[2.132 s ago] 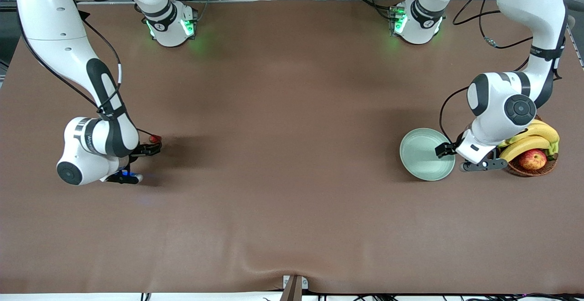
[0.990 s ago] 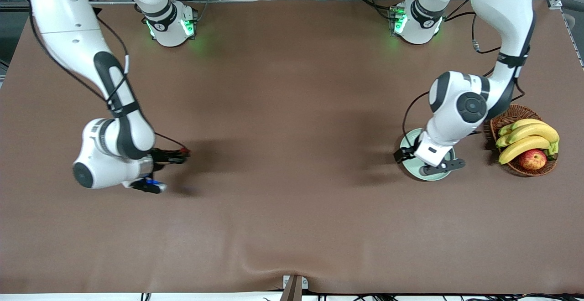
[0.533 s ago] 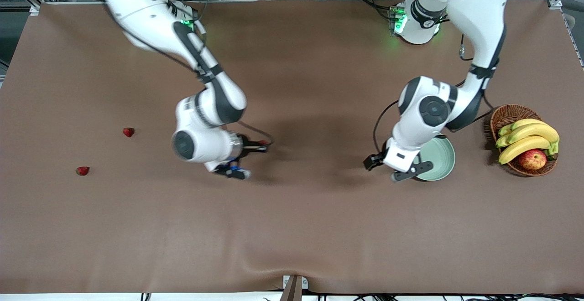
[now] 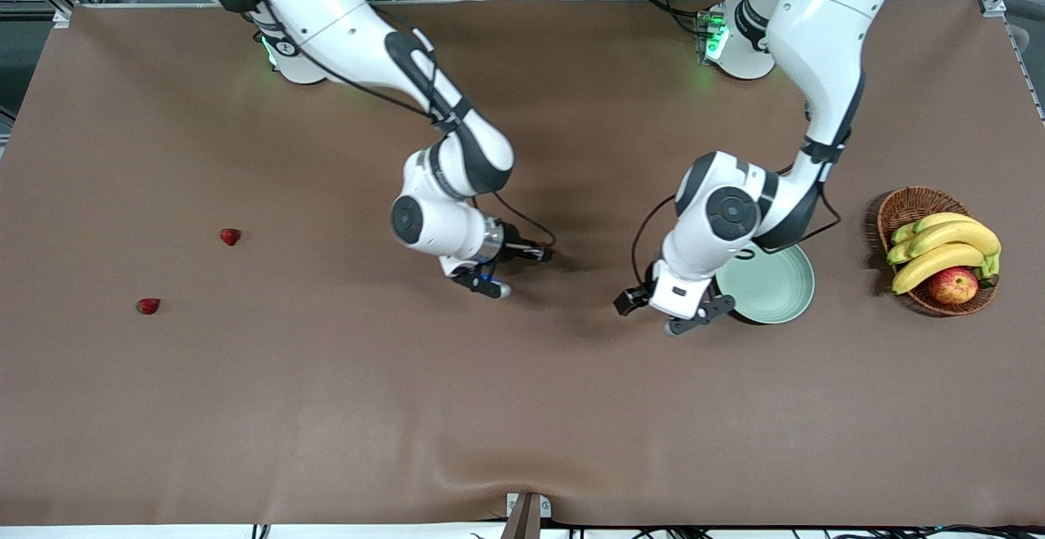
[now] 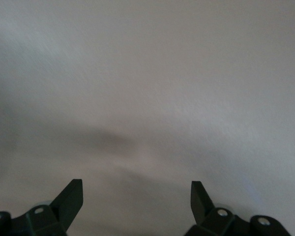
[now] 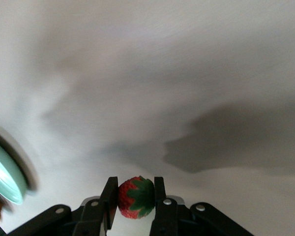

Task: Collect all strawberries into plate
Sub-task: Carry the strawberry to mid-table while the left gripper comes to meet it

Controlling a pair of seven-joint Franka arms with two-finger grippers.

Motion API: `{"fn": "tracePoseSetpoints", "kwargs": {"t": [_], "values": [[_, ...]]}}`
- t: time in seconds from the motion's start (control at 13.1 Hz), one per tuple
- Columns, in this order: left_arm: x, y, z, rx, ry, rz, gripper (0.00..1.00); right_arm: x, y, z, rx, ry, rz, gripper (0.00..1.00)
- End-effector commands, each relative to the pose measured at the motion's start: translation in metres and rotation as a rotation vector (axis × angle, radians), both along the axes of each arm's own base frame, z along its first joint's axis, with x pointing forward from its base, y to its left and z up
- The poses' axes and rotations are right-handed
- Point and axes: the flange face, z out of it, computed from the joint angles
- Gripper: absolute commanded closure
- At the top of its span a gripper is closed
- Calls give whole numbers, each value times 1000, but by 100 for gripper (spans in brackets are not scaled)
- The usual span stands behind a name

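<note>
In the front view, your right gripper (image 4: 545, 256) hangs over bare tabletop (image 4: 522, 408); the plate (image 4: 771, 287) lies toward the left arm's end. Two strawberries (image 4: 230, 237) sit well apart toward the right arm's end. The left gripper (image 4: 663, 316) hovers just beside the plate.

Left wrist view: fingers (image 5: 69, 199) apart, nothing between.

Right wrist view: fingers (image 6: 109, 196) clamped on a strawberry (image 6: 136, 197).
</note>
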Motion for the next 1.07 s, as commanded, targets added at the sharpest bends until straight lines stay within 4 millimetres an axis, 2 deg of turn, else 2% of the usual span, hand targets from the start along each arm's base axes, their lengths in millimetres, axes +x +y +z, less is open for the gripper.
{"fn": "tracePoseSetpoints", "kwargs": {"t": [0.0,0.08,0.23,0.3,0.53,0.61,0.76,0.91,0.99], "values": [[5,-14,-5,-31,-10,37,5,-2,41,-4,32,-8,-85,100],[4,-17,-8,-31,-7,40,5,-2,42,-4,31,-5,-87,84],[2,-18,-11,-30,-3,41,5,-1,37,-8,22,-5,-85,33],[1,-18,-11,-29,-1,41,5,5,32,-6,25,-8,-96,23],[-2,-18,-14,-25,6,42,5,28,7,4,32,-7,-134,22],[-3,-20,-15,-25,11,53,5,39,-11,7,28,-5,-158,22],[-14,-36,-17,-26,26,75,5,60,-60,8,5,30,-194,16],[-29,-47,-23,-14,49,89,5,78,-121,11,-42,30,-238,0],[-37,-46,-28,1,61,82,5,84,-155,15,-81,20,-248,0]]}}
